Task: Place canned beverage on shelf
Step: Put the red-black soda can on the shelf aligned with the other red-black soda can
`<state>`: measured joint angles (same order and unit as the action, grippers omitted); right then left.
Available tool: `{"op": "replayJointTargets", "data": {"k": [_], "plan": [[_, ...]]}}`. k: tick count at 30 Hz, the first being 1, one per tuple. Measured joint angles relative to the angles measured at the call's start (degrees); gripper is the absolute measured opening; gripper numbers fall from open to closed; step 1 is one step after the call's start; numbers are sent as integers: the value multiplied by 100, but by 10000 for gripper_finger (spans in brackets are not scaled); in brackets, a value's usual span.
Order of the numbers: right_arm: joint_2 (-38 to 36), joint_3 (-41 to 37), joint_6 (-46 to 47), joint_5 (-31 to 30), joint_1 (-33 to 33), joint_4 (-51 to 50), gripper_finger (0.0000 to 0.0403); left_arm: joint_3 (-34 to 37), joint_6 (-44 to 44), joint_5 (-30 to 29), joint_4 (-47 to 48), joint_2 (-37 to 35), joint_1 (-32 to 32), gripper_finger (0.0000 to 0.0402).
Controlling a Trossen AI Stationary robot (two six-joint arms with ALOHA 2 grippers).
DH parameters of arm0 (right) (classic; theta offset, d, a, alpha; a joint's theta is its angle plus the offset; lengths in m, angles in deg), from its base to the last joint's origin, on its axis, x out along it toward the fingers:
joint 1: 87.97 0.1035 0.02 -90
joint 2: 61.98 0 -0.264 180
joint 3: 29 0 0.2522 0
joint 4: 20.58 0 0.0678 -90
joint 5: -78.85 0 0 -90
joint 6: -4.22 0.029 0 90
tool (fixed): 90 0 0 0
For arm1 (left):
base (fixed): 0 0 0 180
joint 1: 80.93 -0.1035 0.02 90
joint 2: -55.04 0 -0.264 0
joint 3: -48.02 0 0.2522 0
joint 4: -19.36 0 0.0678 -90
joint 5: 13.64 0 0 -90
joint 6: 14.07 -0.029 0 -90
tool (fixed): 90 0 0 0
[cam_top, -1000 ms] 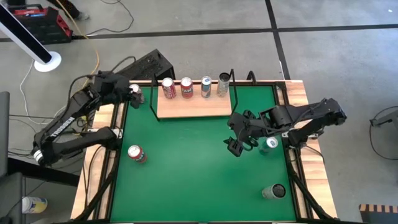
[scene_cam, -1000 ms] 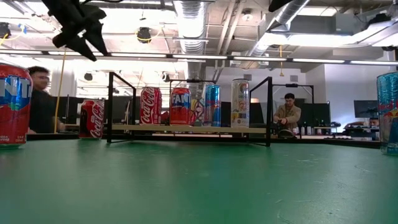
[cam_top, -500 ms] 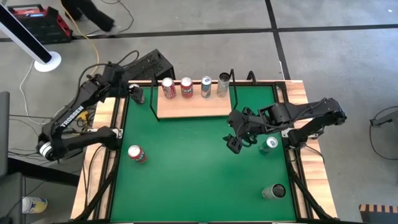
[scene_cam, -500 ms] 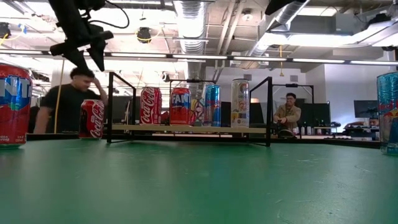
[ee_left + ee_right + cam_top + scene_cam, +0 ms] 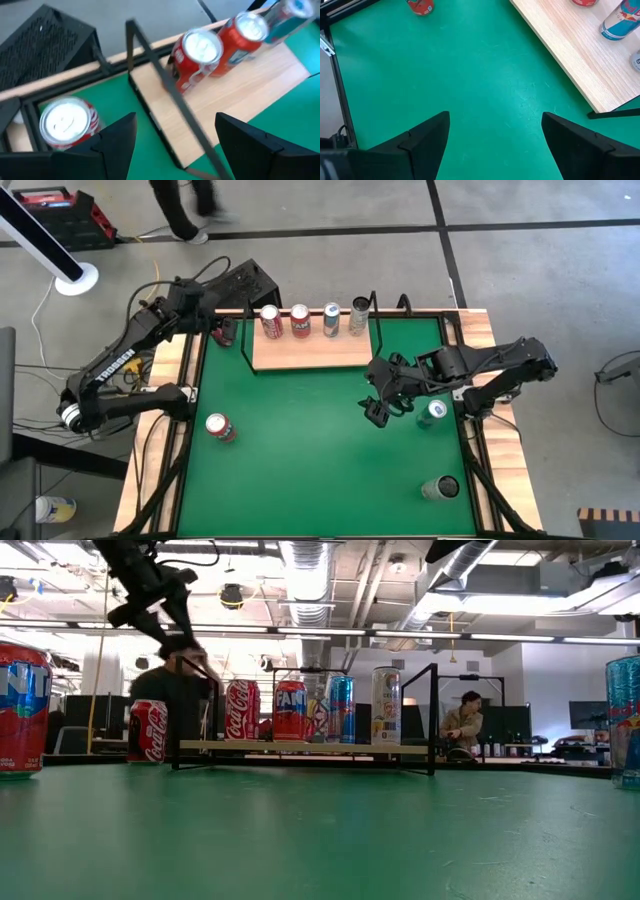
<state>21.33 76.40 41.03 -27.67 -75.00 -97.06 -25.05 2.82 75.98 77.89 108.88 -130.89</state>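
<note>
Pale-wood shelf [image 5: 310, 350] at table's far edge, four cans [image 5: 300, 321] upright.

Green table [image 5: 320, 450], pale-wood shelf [image 5: 310, 352] — red cans [image 5: 271, 321], one blue [image 5: 331, 319].

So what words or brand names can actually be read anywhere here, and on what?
"Coca-Cola": red can on the shelf
"Coca-Cola", partly legible: red can beside the shelf
"TROSSEN": left arm
"FAN", cut off: second shelf can
Blue can, tall pale can: print too small.
</note>
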Motion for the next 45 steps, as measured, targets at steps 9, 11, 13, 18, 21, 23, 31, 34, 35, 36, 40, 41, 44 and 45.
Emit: {"op": "replayJointTargets", "data": {"k": [9,11,13,18,21,23,31,34,35,36,40,41,44,45], "plan": [[0,-1,21,0,0,13,340,-1973,-1266,-422,1157,1131,82,253],[0,-2,25,0,15,40,340,-2501,-1626,-426,1615,1542,16,253],[-2,0,69,0,53,42,340,-3009,-1906,-338,2106,1969,-103,253],[42,0,129,-4,188,107,340,-3948,-2259,-195,3120,2972,-442,253],[104,0,133,-7,290,146,340,-4152,-2286,-184,3557,3468,-658,253],[172,7,129,-11,334,236,340,-4162,-2294,-169,3873,3719,-847,253],[302,0,200,0,424,175,340,-4160,-2313,115,3860,4120,-1440,253],[299,0,216,-4,420,203,340,-4158,-2330,6,3821,4192,-1607,253],[299,0,216,-4,420,205,340,-4130,-2356,-9,3796,4194,-1665,253],[299,0,216,-4,419,198,340,-4077,-2379,-7,3749,4189,-1705,253],[299,0,169,-2,379,194,340,-3744,-2400,46,3678,4190,-1811,253],[299,0,130,-2,371,192,340,-3647,-2419,63,3656,4189,-1829,253],[299,0,25,-2,311,193,340,-3321,-2421,221,3558,4190,-1877,253],[299,0,20,-2,286,192,340,-3235,-2419,260,3519,4190,-1890,253]]}}
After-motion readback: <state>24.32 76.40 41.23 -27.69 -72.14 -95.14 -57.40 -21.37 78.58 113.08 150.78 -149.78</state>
